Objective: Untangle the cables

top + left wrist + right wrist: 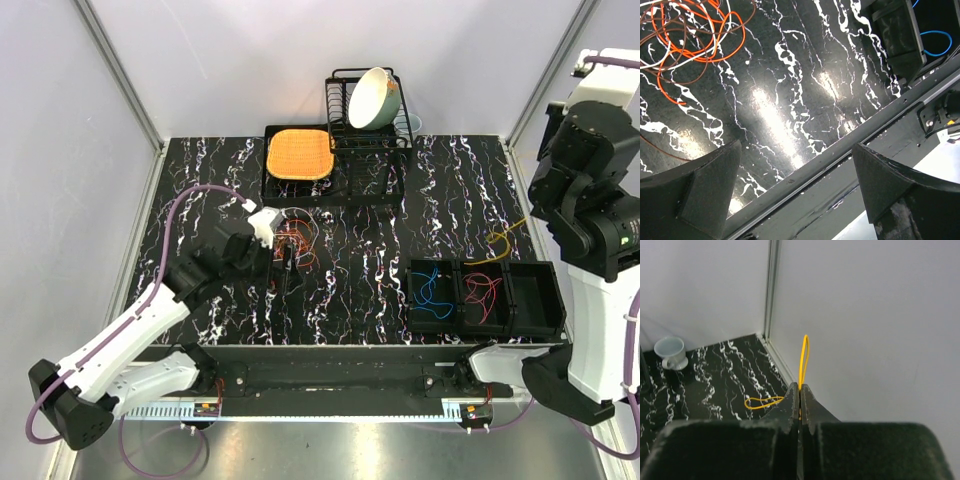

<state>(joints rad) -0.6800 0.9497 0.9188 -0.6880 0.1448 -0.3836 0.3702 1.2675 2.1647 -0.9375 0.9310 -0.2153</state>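
1. Black, white-veined table (pixel 380 250) is closed in by plain pale walls (pixel 120 70).
2. Most of the cables (pixel 293 240) are heaped in one knot of orange, brown and pale loops. It lies well to the left of the bins (pixel 508 298). In the left wrist view many crossings are seen.
3. One yellow cable (pixel 804 357) is pinched between the shut jaws of the right gripper (pixel 800 387). A loop stands up above the fingertips, and the tail trails on the table just behind the bins, away from the right wall.
4. A blue cable (pixel 432 295) is laid in the leftmost bin and a red cable (pixel 482 290) in the middle one. The rightmost bin is judged the likely place for the yellow one.
5. The left gripper (pixel 800 195) is held wide open with nothing between its fingers. It is low over the table, close to the tangled cables.
6. The step in hand is judged to be carrying the yellow cable to its bin.
   - The pinch should be kept firm.
   - The tail should be raised off the table before any sideways travel, so that it is not dragged against a bin wall.
   - Release is best left until the loop hangs inside the walls.
7. For the tangled cables, one outer strand should be taken rather than the middle, and drawn away slowly. Thin neighbouring loops may well be pulled along with it.
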